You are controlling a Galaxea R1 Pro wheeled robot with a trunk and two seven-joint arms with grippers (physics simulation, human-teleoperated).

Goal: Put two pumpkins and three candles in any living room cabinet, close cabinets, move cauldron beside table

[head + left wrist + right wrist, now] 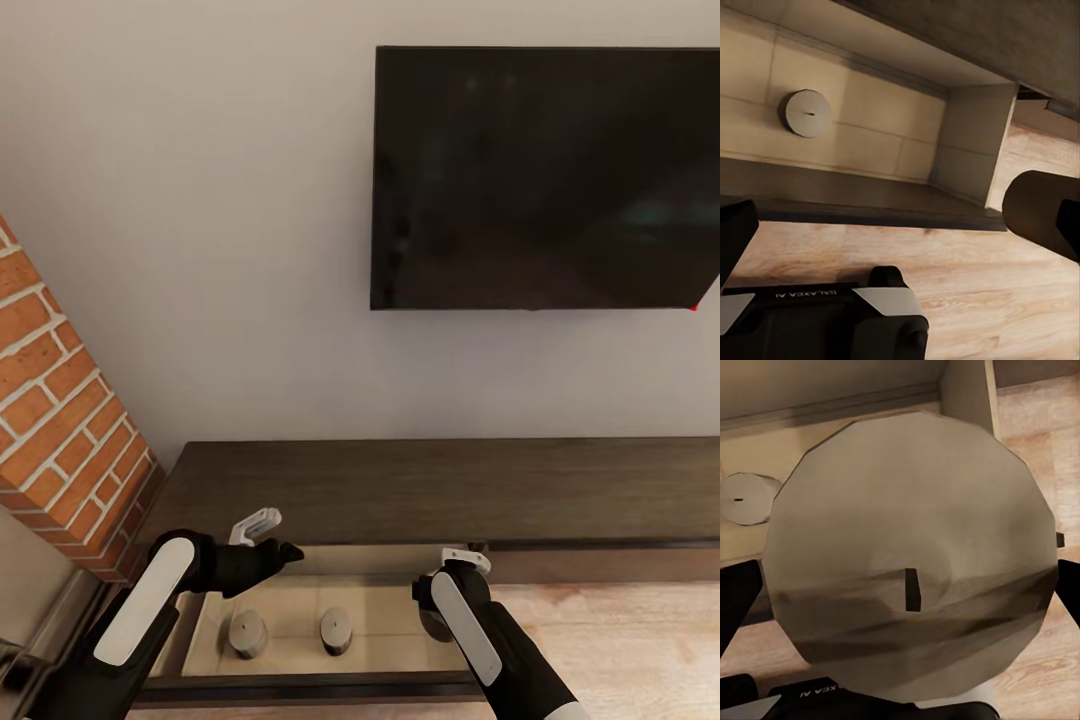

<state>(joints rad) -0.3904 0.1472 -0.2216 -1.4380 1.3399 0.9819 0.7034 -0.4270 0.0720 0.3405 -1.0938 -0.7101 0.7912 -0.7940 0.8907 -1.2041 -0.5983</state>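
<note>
The long low dark-brown cabinet [420,485] stands against the wall with one drawer pulled out, its pale inside [290,600] showing. Two beige-brown candles [248,632] [335,628] stand upright on the drawer floor. My right gripper [447,585] hangs over the drawer's right end, shut on a third candle [907,547]. That candle's round top and wick are close up in the right wrist view, with one drawer candle [746,499] beyond it. My left gripper [270,542] hovers open and empty above the drawer's left end, and the left wrist view looks down on a drawer candle [806,112]. Pumpkins, cauldron and table are out of view.
A dark wall-mounted TV [545,180] hangs above the cabinet. A red brick column [60,410] rises at the left, close to my left arm. Light wood floor [620,640] lies in front of the cabinet, and the drawer's dark front edge [310,688] is just before my trunk.
</note>
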